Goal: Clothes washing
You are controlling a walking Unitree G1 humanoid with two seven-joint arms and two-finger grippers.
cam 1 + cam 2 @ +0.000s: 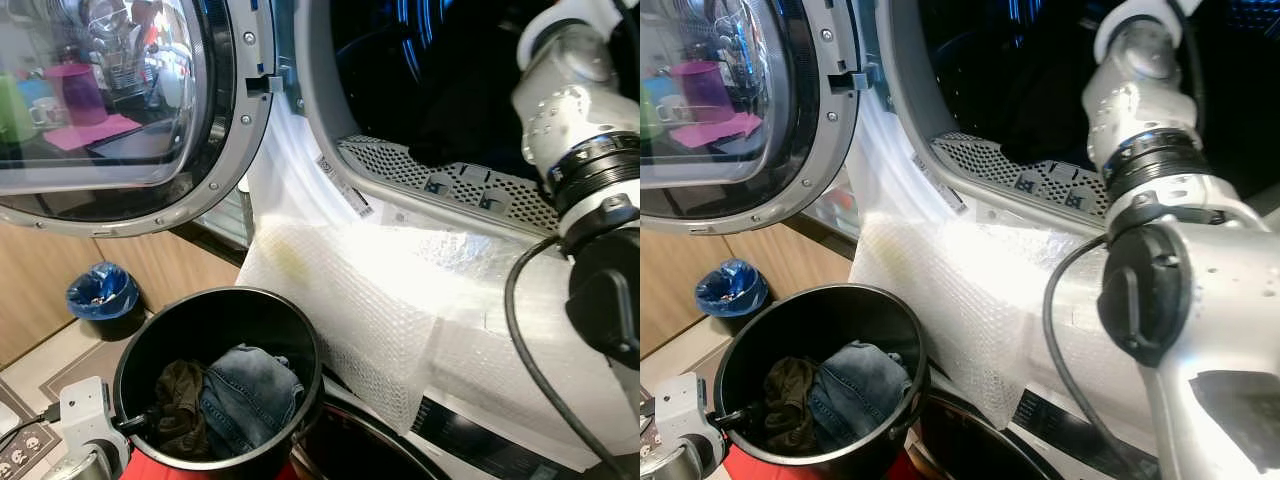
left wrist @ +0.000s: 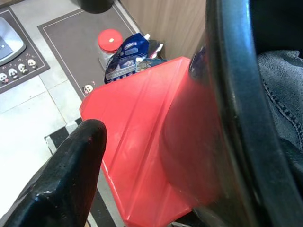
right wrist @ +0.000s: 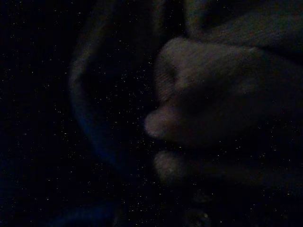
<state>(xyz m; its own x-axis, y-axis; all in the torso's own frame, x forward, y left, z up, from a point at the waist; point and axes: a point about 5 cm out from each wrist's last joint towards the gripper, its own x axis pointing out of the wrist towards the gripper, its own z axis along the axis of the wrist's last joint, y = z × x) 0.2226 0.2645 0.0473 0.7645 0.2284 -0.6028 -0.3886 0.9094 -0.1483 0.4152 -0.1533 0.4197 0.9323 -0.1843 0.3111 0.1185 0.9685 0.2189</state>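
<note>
A black bucket (image 1: 215,296) stands below the washer's open drum (image 1: 430,80). Blue jeans (image 1: 250,395) and an olive garment (image 1: 178,395) lie inside it. At the bucket's near left rim my left gripper (image 1: 135,424) is shut on the edge; one black finger (image 2: 71,175) shows outside the wall. My right arm (image 1: 570,110) reaches into the dark drum, where dark cloth (image 1: 1040,110) lies. The right wrist view is very dark, with only folds of fabric (image 3: 203,109) close to the camera.
The round glass door (image 1: 100,100) is swung open to the left. Bubble wrap (image 1: 400,300) drapes over the washer's front below the drum. A blue-lined bin (image 1: 102,292) stands on the floor. A red stand (image 2: 142,142) is under the bucket, with a red-lidded jar (image 2: 110,42) and a blue pouch (image 2: 125,56) beyond it.
</note>
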